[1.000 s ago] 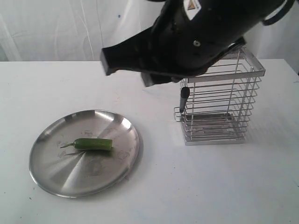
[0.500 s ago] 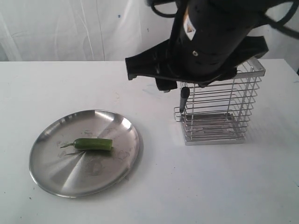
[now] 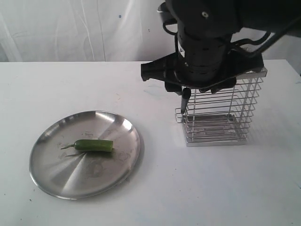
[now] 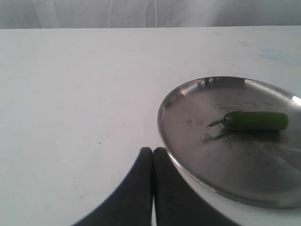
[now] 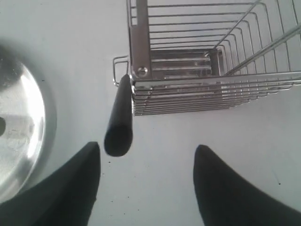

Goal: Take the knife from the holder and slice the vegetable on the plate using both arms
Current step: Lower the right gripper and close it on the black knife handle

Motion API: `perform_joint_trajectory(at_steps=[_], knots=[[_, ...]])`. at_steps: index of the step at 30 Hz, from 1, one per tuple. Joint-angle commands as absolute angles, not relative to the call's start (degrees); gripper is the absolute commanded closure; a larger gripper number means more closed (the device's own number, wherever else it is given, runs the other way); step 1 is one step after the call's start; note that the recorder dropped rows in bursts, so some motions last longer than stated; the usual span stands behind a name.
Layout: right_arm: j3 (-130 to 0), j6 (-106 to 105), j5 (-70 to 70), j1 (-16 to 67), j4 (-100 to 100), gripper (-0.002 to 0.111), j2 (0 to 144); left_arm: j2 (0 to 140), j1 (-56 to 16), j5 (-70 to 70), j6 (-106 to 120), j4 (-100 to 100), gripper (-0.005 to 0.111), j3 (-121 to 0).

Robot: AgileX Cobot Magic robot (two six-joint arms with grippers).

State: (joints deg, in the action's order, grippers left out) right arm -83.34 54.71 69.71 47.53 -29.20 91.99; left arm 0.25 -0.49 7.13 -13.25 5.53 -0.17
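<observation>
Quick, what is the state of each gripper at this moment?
Left gripper: closed, holding nothing.
Right gripper: open, holding nothing; the knife is not gripped.

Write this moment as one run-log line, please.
right pincer: open, lined up on knife | knife: at holder corner, not gripped | left pincer: shut, near plate | chilli: lying on plate
</observation>
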Motion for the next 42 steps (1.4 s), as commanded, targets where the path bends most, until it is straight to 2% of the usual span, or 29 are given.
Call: perform_joint_trajectory(at_steps=[1,26,29,35,42], knots=[[-83.5,55.2,70.0,46.1,-28.9,0.054,93.5,0.0,-0.8,7.1,-13.4,5.3,0.107,0.0],[-83.5,58.5,63.1,45.0,-30.6,0.054,100.2,0.0,-0.8,7.1,-13.4,5.3,0.107,0.0],[-83.5,59.5,62.6,45.0,-31.7,0.06,100.2,0.0,-0.8,7.1,-13.4,5.3,0.107,0.0],[-83.5,63.2,62.5,45.0,-34.2,0.081,100.2,0.0,-0.8,7.1,-13.4,5.3,0.107,0.0],[-83.5,63.2,62.5,45.0,-33.0,0.084,100.3,0.0,-0.8,7.1,-13.4,5.3,0.107,0.0]])
